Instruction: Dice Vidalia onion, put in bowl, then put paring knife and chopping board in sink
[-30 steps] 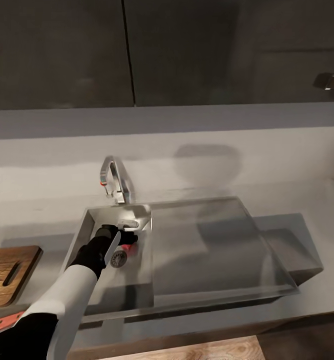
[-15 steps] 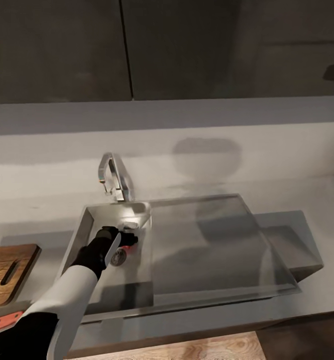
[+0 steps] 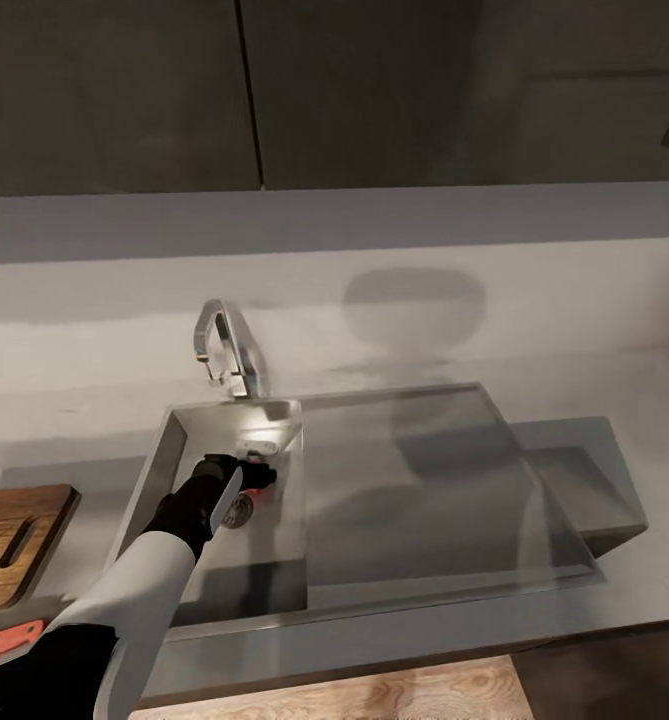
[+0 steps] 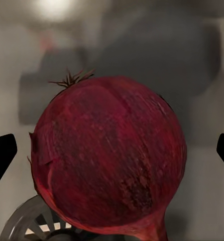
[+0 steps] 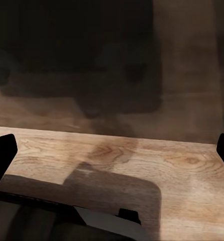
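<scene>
A dark red onion (image 4: 109,160) lies on the floor of the sink (image 3: 169,440), right beside the round drain (image 3: 237,512). In the head view the onion (image 3: 263,478) shows as a small red patch at the tip of my left gripper (image 3: 252,474). That gripper (image 4: 112,155) is open, its black fingertips (image 4: 1,155) standing wide on either side of the onion without touching it. The chopping board (image 3: 9,540) lies on the countertop (image 3: 74,470) at the far left. A red handle (image 3: 6,638), apparently the paring knife's, lies in front of the board. My right gripper (image 5: 112,153) is open over wooden floor.
The angular chrome tap (image 3: 224,352) rises just behind the basin. The flat drainboard (image 3: 424,490) spreads to the basin's right. Dark upper cabinets (image 3: 374,90) hang above the pale backsplash. My left forearm (image 3: 144,590) crosses the basin's front left rim.
The whole head view has shifted slightly, so the camera moved. My left gripper stays in the basin at the onion, with hardly any motion of its own.
</scene>
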You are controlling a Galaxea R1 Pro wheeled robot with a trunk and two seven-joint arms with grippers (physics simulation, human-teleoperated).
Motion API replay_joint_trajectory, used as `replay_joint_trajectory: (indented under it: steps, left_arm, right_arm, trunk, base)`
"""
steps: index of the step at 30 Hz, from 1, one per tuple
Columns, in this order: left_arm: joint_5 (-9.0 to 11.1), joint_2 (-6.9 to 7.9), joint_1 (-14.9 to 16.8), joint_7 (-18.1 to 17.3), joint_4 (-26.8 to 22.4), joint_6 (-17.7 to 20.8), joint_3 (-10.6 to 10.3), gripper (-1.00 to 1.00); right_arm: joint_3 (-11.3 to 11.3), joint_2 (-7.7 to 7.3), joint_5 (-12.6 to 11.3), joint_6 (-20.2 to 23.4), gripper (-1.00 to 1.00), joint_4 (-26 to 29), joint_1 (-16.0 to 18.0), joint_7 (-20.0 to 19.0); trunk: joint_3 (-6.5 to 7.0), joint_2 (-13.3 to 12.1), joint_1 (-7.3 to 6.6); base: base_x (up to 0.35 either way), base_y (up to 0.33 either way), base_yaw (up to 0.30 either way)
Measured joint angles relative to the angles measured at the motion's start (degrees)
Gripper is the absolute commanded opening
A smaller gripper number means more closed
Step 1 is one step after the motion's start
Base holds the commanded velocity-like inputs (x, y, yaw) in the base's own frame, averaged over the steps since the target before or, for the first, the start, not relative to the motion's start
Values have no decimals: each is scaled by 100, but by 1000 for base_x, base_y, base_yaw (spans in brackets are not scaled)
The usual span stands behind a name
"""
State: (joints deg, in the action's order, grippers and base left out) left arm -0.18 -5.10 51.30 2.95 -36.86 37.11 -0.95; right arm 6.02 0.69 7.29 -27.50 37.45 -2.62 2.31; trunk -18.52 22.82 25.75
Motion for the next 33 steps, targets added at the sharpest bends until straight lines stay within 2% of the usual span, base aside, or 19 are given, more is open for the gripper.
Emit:
replay_joint_trajectory:
  steps: [13, 14, 21, 33]
  left_arm:
    - [-6, 0, 0, 6, 6, -2, 0, 100]
    - [-4, 0, 0, 7, 2, -3, 0, -100]
    - [5, -1, 0, 11, 16, 0, 0, -100]
    - [5, -6, 0, 15, 20, 4, 0, -100]
  right_arm:
    - [0, -18, 0, 0, 100, 0, 0, -3]
    - [0, -14, 0, 0, 100, 0, 0, -2]
    - [3, -11, 0, 0, 100, 0, 0, 0]
    - [0, -9, 0, 0, 100, 0, 0, 0]
  trunk:
    - [-1, 0, 0]
    - [-1, 0, 0]
    - [9, 0, 0]
    - [114, 0, 0]
  base:
    - [0, 0, 0]
    - [0, 0, 0]
    - [0, 0, -16]
    - [0, 0, -64]
